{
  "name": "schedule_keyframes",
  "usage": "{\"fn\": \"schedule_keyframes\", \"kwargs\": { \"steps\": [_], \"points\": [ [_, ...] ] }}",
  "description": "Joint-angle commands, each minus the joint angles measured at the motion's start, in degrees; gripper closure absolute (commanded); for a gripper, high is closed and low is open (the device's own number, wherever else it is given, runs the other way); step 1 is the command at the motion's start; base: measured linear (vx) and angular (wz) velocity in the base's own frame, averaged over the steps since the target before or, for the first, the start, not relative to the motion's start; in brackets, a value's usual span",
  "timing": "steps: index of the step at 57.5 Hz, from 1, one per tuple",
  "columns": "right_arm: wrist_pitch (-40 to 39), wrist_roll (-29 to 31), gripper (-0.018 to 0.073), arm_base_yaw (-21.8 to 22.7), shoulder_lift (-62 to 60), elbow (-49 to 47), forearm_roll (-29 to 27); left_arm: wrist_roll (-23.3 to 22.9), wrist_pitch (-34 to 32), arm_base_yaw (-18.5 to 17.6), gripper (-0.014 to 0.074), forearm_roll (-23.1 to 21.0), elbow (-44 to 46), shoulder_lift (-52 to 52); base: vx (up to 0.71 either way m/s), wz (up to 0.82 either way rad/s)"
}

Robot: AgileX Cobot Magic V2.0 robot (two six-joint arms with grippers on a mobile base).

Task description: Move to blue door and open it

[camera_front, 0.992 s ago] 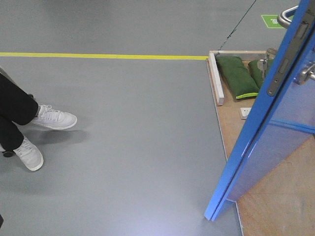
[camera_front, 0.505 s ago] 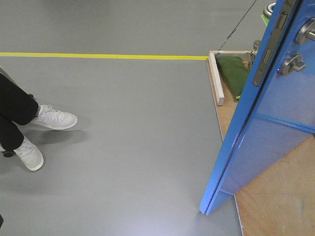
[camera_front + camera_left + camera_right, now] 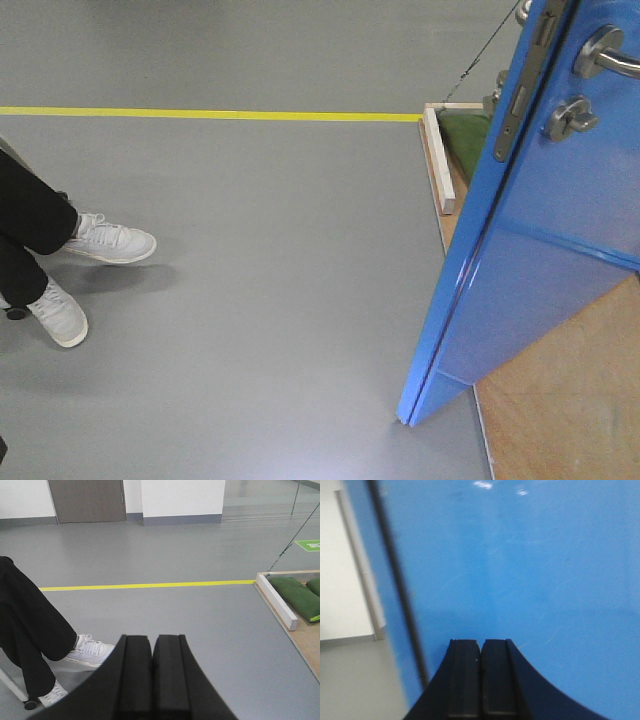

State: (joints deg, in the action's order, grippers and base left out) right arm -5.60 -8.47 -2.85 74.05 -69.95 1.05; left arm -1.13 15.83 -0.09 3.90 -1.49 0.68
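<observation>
The blue door (image 3: pixel 530 250) fills the right of the front view, swung ajar with its latch edge toward me. Its silver lever handle (image 3: pixel 608 52), round thumb-turn (image 3: pixel 566 118) and metal latch plate (image 3: pixel 517 100) sit near the top. In the right wrist view the glossy blue door (image 3: pixel 520 565) fills the frame just ahead of my right gripper (image 3: pixel 480 642), which is shut with nothing in it. My left gripper (image 3: pixel 152 639) is shut too and empty, pointing over the grey floor, with the door out of its view.
A person's legs in black trousers (image 3: pixel 25 635) and white sneakers (image 3: pixel 108 240) are at the left. A yellow floor line (image 3: pixel 200 114) crosses the grey floor. The door's wooden base board (image 3: pixel 570 420) holds green sandbags (image 3: pixel 295 596) and a white wooden bar (image 3: pixel 440 160).
In the front view the door's free edge has swung steadily leftward and slightly farther away, its bottom corner shifting left. It now covers most of the green sandbags.
</observation>
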Motion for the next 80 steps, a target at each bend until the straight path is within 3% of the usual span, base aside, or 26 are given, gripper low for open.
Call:
{"fn": "schedule_keyframes", "kwargs": {
  "steps": [1,80],
  "points": [
    [-4.6,0.4,0.0547,-0.3,-1.8,-1.8,0.5,-0.4,-4.9,-0.4,0.0524,-0.1,1.5,0.7,0.0,0.0],
    [-4.2,0.4,0.0547,-0.3,-2.0,-1.8,0.7,-0.4,-4.9,-0.4,0.0524,-0.1,1.5,0.7,0.0,0.0]
  ]
}}
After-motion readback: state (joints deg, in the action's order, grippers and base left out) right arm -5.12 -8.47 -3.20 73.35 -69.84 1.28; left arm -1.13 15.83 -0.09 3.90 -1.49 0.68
